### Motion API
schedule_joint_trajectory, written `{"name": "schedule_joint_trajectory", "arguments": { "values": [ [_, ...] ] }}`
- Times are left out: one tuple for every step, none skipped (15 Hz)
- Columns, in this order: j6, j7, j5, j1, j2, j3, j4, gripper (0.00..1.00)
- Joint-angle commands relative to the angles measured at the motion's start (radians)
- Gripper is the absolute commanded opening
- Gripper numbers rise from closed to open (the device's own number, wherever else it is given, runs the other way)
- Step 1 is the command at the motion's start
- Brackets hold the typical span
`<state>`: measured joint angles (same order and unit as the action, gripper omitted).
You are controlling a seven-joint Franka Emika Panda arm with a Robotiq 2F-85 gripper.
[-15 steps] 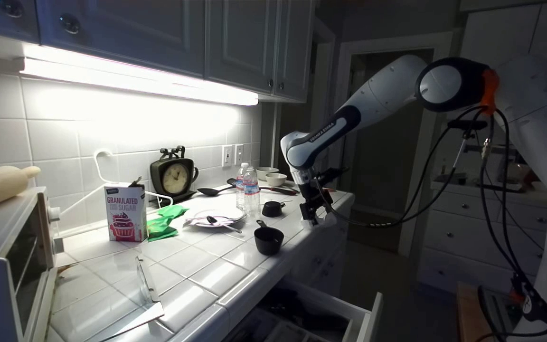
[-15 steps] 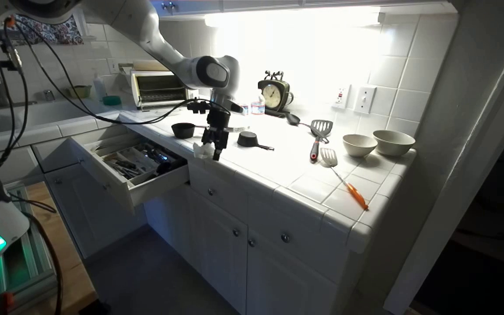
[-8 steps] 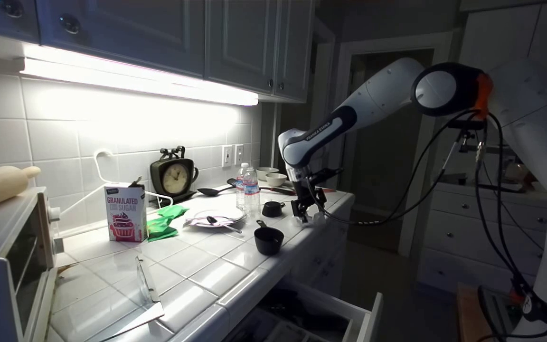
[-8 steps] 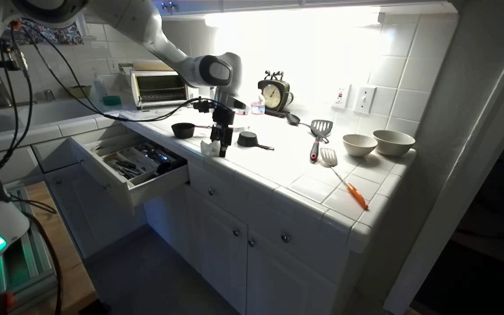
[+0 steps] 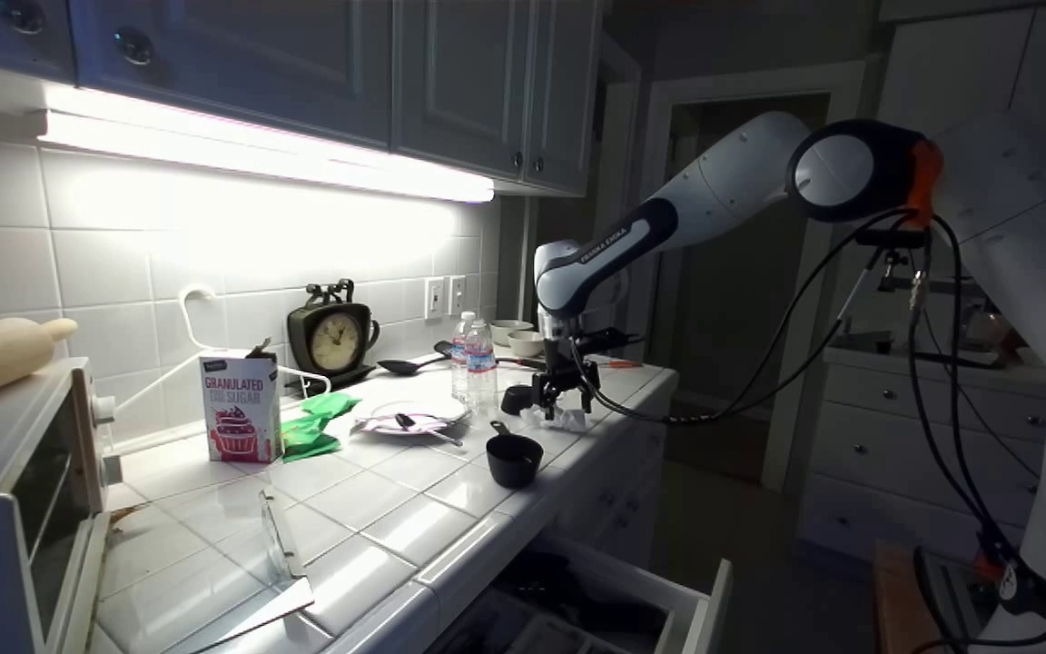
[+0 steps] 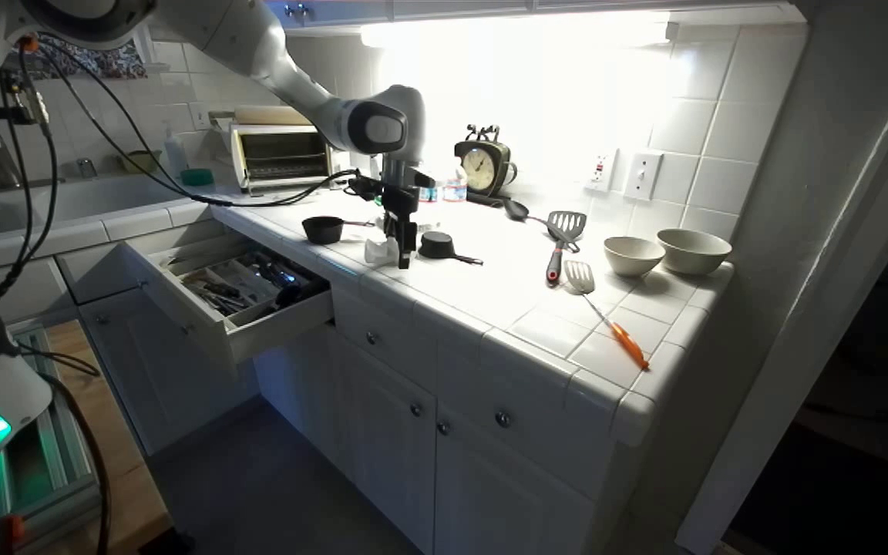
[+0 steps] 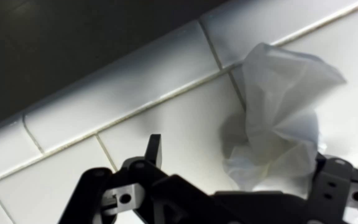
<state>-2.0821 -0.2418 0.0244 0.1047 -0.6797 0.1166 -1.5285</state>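
My gripper (image 5: pixel 565 396) is over the white tiled counter close to its front edge, also in an exterior view (image 6: pixel 401 250). In the wrist view its fingers (image 7: pixel 237 155) are wide apart. A crumpled white tissue-like piece (image 7: pixel 278 124) lies between them, nearer the right finger and seemingly against it. The crumpled piece also shows below the gripper in both exterior views (image 5: pixel 568 419) (image 6: pixel 379 251). A black cup with a handle (image 6: pixel 436 245) sits upside down close beside the gripper. Another black cup (image 5: pixel 514 461) stands upright nearer the open drawer.
An open utensil drawer (image 6: pixel 228 347) juts out below the counter. Water bottles (image 5: pixel 481 363), a plate (image 5: pixel 378 422), a sugar box (image 5: pixel 241 409) and a clock (image 6: pixel 482 166) stand farther back. Bowls (image 6: pixel 633 258) and an orange-handled turner (image 6: pixel 629 344) lie toward the counter's end.
The gripper has moved inward over the counter, away from its front edge, and turned somewhat. The crumpled white piece has shifted the same way along with it. The cups and drawer have not moved.
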Motion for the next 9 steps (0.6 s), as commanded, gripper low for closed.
{"name": "schedule_joint_trajectory", "arguments": {
  "values": [
    [-0.114,0.031,-0.050,0.009,0.021,-0.020,-0.047,1.00],
    [-0.149,0.037,-0.054,0.009,0.024,-0.021,-0.057,1.00],
    [-0.180,0.043,-0.056,0.009,0.027,-0.023,-0.067,1.00],
    [-0.224,0.055,-0.060,0.011,0.033,-0.029,-0.081,1.00],
    [-0.271,0.068,-0.064,0.014,0.040,-0.034,-0.097,1.00],
    [-0.320,0.086,-0.068,0.016,0.047,-0.041,-0.115,1.00],
    [-0.359,0.104,-0.075,0.020,0.051,-0.048,-0.128,1.00],
    [-0.398,0.121,-0.081,0.022,0.056,-0.054,-0.142,1.00],
    [-0.432,0.135,-0.086,0.025,0.059,-0.059,-0.154,1.00]
  ]
}}
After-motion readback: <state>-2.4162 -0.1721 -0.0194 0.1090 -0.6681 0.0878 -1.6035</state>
